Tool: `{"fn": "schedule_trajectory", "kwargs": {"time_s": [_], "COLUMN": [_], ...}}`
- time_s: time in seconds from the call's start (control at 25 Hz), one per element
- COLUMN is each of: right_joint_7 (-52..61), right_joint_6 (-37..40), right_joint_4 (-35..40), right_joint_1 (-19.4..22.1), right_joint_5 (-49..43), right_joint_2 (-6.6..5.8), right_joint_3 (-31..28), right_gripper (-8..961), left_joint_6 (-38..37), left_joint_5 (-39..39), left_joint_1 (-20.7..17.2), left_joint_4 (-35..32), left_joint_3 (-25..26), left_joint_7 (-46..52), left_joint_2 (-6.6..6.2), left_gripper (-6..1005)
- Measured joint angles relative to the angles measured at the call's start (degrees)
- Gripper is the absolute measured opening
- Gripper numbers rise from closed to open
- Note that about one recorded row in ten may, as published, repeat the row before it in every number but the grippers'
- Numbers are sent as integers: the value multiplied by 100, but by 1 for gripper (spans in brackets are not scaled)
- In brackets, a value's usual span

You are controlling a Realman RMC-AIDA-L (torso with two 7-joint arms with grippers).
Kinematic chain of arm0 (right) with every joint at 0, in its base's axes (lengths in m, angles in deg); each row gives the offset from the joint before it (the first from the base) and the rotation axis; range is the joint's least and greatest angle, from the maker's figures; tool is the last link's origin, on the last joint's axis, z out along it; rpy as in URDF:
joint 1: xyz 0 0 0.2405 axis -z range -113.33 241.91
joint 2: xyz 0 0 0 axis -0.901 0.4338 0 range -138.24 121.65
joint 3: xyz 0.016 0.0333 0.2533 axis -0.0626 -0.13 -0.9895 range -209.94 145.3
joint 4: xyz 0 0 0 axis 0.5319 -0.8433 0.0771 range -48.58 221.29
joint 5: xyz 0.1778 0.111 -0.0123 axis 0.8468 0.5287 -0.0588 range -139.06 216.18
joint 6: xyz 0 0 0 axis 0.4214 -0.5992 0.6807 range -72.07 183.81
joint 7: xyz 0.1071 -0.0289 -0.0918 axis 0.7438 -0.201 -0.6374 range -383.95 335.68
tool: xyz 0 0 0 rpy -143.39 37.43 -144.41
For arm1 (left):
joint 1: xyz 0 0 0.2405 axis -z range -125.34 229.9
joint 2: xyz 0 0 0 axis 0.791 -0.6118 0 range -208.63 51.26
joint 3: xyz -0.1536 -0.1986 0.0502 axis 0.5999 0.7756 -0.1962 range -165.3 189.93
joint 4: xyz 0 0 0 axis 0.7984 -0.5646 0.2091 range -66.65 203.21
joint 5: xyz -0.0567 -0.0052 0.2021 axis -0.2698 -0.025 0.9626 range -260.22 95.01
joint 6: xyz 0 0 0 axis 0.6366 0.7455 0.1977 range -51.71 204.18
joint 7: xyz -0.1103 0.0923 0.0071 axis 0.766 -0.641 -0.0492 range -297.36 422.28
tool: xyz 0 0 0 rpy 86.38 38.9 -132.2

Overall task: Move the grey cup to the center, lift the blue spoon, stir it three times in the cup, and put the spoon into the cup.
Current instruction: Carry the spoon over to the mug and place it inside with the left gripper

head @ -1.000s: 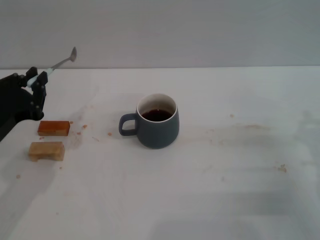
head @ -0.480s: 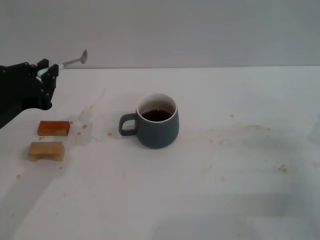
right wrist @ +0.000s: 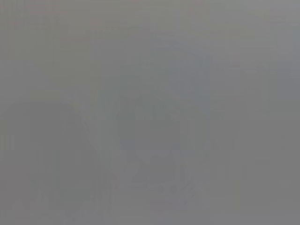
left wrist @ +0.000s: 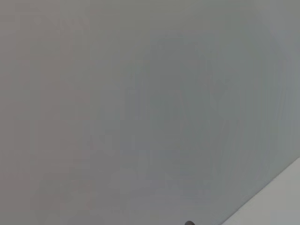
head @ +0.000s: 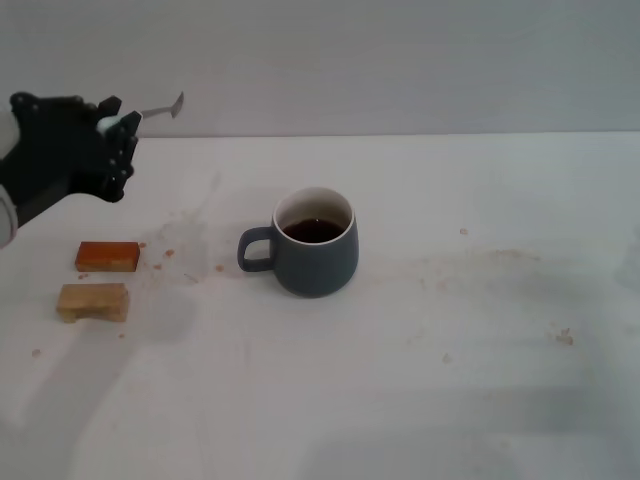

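Observation:
The grey cup (head: 316, 245) stands on the white table (head: 450, 350) near its middle, handle toward the left, dark brown liquid inside. High at the far left of the head view, my left gripper (head: 112, 140) is shut on the blue spoon (head: 150, 111). The spoon's pale handle sits in the fingers and its metal bowl sticks out to the right, well above the table and left of the cup. The left wrist view holds only blank wall, a strip of table and a dark tip at the lower edge. My right gripper is out of view.
An orange-brown block (head: 107, 256) and a tan block (head: 92, 301) lie at the left, below my left gripper. Brown stains and crumbs mark the table around the cup and to the right.
My left gripper has risen and moved right with the spoon, which has levelled out from a steep upward tilt. The cup and blocks have stayed put.

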Motion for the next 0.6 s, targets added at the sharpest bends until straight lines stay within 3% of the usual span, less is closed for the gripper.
{"fn": "schedule_trajectory", "kwargs": {"time_s": [0.04, 0.08, 0.12, 0.24, 0.28, 0.32, 0.36, 0.48, 0.6], "right_joint_7": [0, 0, 0, 0, 0, 0, 0, 0, 0], "right_joint_6": [-3, -4, -5, -6, -6, -6, -6, -6, -6], "right_joint_4": [2, 6, 13, 89, 110, 126, 143, 149, 194], "right_joint_1": [19, 43, 65, 163, 199, 238, 306, 366, 438], "right_joint_5": [1, 4, 6, 13, 14, 15, 16, 17, 17], "right_joint_2": [0, 0, 0, 6, 8, 9, 6, 2, -1], "right_joint_3": [0, -3, -19, -181, -240, -287, -358, -414, -445], "right_gripper": [-1, -1, -1, -1, -1, -1, -1, -1, -1], "left_joint_6": [208, 208, 522, 953, 953, 1133, 1524, 1889, 2053], "left_joint_5": [-64, -64, -254, -759, -759, -992, -1362, -1476, -1642], "left_joint_1": [4, 4, 42, 133, 133, 159, 195, 213, 314], "left_joint_4": [102, 102, 218, 258, 258, 250, 217, 233, 253], "left_joint_3": [66, 66, 157, 330, 330, 435, 716, 954, 1034], "left_joint_7": [-215, -215, -610, -1369, -1369, -1691, -2395, -2956, -3010], "left_joint_2": [103, 103, 287, 590, 590, 751, 1163, 1511, 1504], "left_gripper": [146, 146, 146, 146, 146, 146, 146, 146, 146]}}
